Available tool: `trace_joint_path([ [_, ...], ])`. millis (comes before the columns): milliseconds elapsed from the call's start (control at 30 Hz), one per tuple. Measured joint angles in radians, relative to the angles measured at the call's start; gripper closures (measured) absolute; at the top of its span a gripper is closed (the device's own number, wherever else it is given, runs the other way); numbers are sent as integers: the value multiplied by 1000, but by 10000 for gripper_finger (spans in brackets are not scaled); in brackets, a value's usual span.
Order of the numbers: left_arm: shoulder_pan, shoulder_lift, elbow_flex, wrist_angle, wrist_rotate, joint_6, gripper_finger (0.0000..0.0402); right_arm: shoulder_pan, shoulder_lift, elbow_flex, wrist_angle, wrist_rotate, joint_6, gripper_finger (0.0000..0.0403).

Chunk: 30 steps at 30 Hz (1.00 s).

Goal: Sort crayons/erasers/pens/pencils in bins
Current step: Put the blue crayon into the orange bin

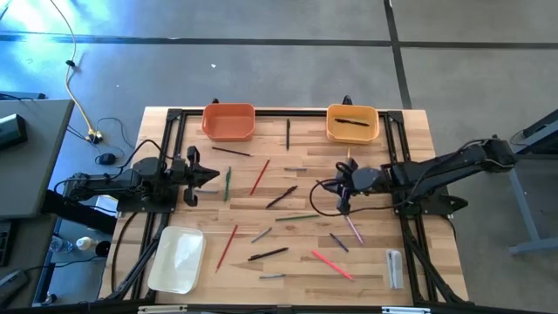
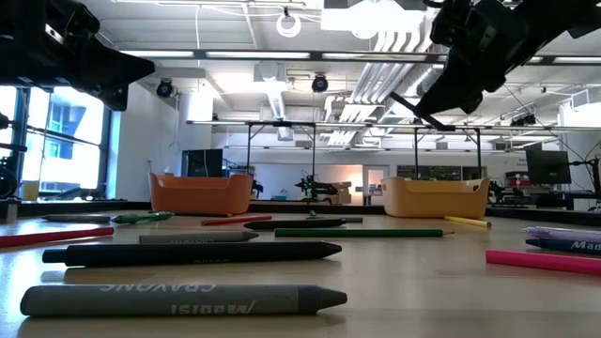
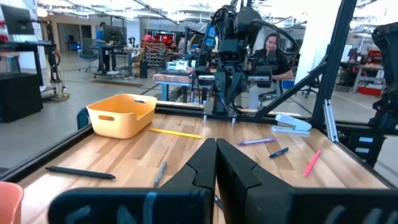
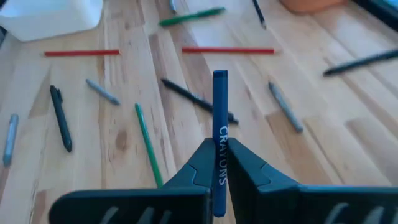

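My right gripper hovers over the table's middle right, shut on a blue crayon. In the low view it shows high up, with the crayon sticking out below it. My left gripper is shut and empty, waiting at the table's left. The orange bin and the yellow-orange bin stand at the far edge. A black pen lies in the yellow-orange one. The white bin stands near left. My right gripper pinches the blue crayon between its two fingers at the lettered wrapper. The crayon lies across the fingers at their tips and its ends stick out on either side. It is lifted clear of the table and tilted, as the low view shows.
Loose on the wood lie red pencils, a green pencil, black pens, a pink stick, grey crayons and a clear-grey block. A person sits beyond the table.
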Motion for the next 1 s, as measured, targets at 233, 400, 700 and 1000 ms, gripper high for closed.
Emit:
trace_joint_path([
  [233, 0, 0, 0, 13, 34, 36, 401, 0, 8, 0, 176, 22, -142, 393],
  [400, 0, 0, 0, 12, 54, 12, 401, 0, 8, 0, 263, 24, -217, 393],
  [700, 0, 5, -10, 83, 43, -25, 401, -20, 37, 2, 419, 22, -292, 393],
  [1000, -1, 95, -10, 196, 80, -42, 401, -74, 334, 2, 817, -90, -383, 393],
])
